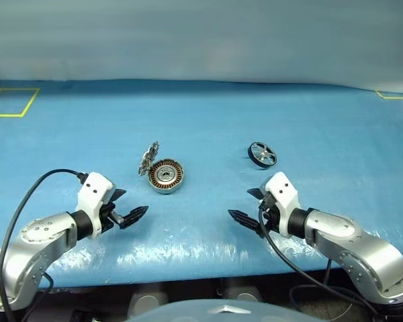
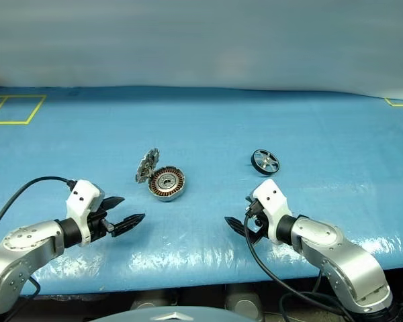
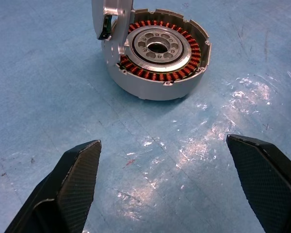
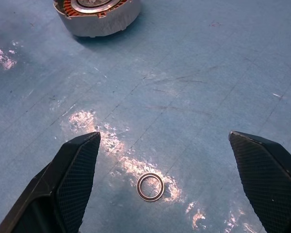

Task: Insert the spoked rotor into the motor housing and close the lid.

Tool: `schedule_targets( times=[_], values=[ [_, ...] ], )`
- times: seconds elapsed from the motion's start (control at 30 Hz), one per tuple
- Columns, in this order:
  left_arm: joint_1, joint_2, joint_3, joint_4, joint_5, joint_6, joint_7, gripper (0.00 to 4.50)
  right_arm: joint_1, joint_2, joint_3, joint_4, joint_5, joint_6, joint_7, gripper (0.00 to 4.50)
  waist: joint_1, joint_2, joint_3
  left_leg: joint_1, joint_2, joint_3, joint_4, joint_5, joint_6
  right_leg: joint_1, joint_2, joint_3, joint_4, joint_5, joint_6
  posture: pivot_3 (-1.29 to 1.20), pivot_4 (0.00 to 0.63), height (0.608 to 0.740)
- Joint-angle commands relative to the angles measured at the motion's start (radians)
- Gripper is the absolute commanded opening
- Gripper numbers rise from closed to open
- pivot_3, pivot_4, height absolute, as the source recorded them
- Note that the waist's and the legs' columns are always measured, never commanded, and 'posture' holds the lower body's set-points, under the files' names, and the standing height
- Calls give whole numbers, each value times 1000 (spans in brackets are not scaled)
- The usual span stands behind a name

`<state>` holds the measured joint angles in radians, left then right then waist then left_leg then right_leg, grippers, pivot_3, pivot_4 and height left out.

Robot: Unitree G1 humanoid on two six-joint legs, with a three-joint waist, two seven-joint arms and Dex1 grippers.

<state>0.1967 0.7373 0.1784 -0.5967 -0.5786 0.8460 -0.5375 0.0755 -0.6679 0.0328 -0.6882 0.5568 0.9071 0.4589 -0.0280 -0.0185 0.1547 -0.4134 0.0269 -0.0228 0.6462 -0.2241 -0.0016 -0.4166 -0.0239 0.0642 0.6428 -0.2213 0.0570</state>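
The motor housing (image 1: 166, 176) lies on the blue table, its copper windings and metal hub showing. Its lid (image 1: 148, 158) stands open, tilted up at the housing's far left rim. The spoked rotor (image 1: 262, 155), black-rimmed with silver spokes, rests to the right of the housing, apart from it. My left gripper (image 1: 130, 204) hovers open near the table's front, short of the housing (image 3: 157, 53). My right gripper (image 1: 244, 204) is open too, in front of the rotor, with nothing between its fingers. The right wrist view catches part of the housing (image 4: 97, 14).
A small thin metal ring (image 4: 151, 187) lies on the table between the right gripper's fingers. Yellow tape squares (image 1: 10, 100) mark the far left and far right corners. The table's front edge (image 1: 188, 268) runs just under both arms.
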Motion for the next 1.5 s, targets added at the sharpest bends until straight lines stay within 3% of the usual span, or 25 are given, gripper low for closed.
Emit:
schedule_targets(
  times=[0.03, 0.3, 1.2, 1.37, 1.5],
  values=[
    [-7, 10, -3, -27, 20, -7, 2, 4500, 2, -9, -10, -39, -3, -7, 8, 4472, 0, 0, 0, 0, 0, 0, 0, 0, 0, 0, 0, 0, 0, 0, 0, 0, 150, 740],
    [-1, 1, -2, -29, 39, -7, 4, 4500, -8, -22, 6, -22, -74, -27, -7, 4472, 1, 0, 0, 0, 0, 0, 0, 0, 0, 0, 0, 0, 0, 0, 0, 0, 150, 740],
    [-5, -28, -13, -13, 65, -36, 10, 4500, -19, -15, 13, -19, -100, -17, 17, 4472, 1, 0, 0, 0, -1, 0, 0, 0, 0, 0, 0, 0, 0, 0, 0, 0, 150, 740],
    [8, -66, -30, 6, 127, -159, 12, 4500, -156, -92, 119, 10, -173, -77, 106, 4472, -2, 0, 0, 1, -2, 2, 1, 0, 0, 1, 0, 0, 1, 0, 0, 0, 150, 740],
    [49, -100, -50, 26, 214, -319, 10, 4500, -415, -177, 355, 109, -342, -189, 277, 4472, -8, 0, 1, 2, -3, 3, 1, 0, 0, 1, 1, 1, 1, 1, 0, 0, 150, 740]
  ],
)
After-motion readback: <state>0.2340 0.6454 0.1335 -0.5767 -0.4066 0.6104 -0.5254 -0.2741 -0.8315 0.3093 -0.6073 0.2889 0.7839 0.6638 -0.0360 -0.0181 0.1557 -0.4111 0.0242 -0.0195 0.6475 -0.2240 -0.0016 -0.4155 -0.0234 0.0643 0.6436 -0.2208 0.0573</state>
